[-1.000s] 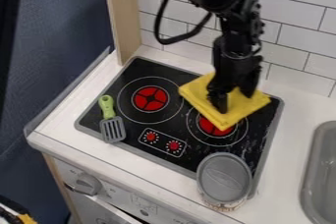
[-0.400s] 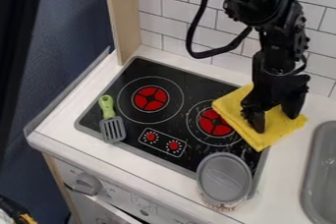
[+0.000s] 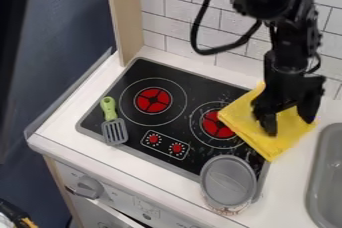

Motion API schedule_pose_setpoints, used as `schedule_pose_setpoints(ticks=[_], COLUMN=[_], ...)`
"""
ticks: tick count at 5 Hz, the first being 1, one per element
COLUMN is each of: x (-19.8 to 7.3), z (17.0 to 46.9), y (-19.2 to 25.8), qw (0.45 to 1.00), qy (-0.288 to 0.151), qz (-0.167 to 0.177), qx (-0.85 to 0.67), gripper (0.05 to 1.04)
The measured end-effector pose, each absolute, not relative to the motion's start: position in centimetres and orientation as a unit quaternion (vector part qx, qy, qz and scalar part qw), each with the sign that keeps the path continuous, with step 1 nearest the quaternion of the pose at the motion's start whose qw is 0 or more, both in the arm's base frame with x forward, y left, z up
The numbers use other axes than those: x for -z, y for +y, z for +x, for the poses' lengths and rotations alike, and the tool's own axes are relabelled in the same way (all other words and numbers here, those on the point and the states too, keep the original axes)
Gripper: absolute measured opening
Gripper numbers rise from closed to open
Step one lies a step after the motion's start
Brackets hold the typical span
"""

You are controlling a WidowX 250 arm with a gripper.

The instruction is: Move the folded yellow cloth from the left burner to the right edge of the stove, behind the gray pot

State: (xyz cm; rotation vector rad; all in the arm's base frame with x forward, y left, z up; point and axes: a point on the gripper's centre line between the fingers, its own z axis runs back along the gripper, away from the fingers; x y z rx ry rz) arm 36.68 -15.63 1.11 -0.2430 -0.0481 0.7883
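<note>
The gripper (image 3: 288, 122) stands low on a folded yellow cloth (image 3: 247, 126), its two fingers spread apart and pressed onto the cloth's upper face. The cloth lies over the right edge of the black stovetop (image 3: 187, 84), partly on the white counter, and covers part of the right burner's ring. No fold of cloth is pinched between the fingers.
A green-handled spatula (image 3: 113, 122) lies at the stovetop's left edge. A can with a grey lid (image 3: 228, 181) stands at the front right corner. The grey sink (image 3: 327, 172) is at the right, a tiled wall (image 3: 174, 22) behind.
The gripper and the yellow cloth have moved right together, off the right burner's centre and partly onto the counter. The cloth has turned a little.
</note>
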Motion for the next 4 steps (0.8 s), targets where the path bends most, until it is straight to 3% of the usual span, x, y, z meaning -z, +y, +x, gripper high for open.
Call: schedule_pose_setpoints(ticks=[2, 3, 4], x=[-5.0, -7.7, -7.9], z=[36.7, 36.2, 35.8], y=[-15.5, -15.9, -15.7], qw=[0.921, 0.932, 0.935], qy=[-0.045, -0.06, -0.051], qz=[-0.128, -0.111, -0.103], qx=[-0.366, -0.34, -0.335], gripper=[0.999, 0.999, 0.999])
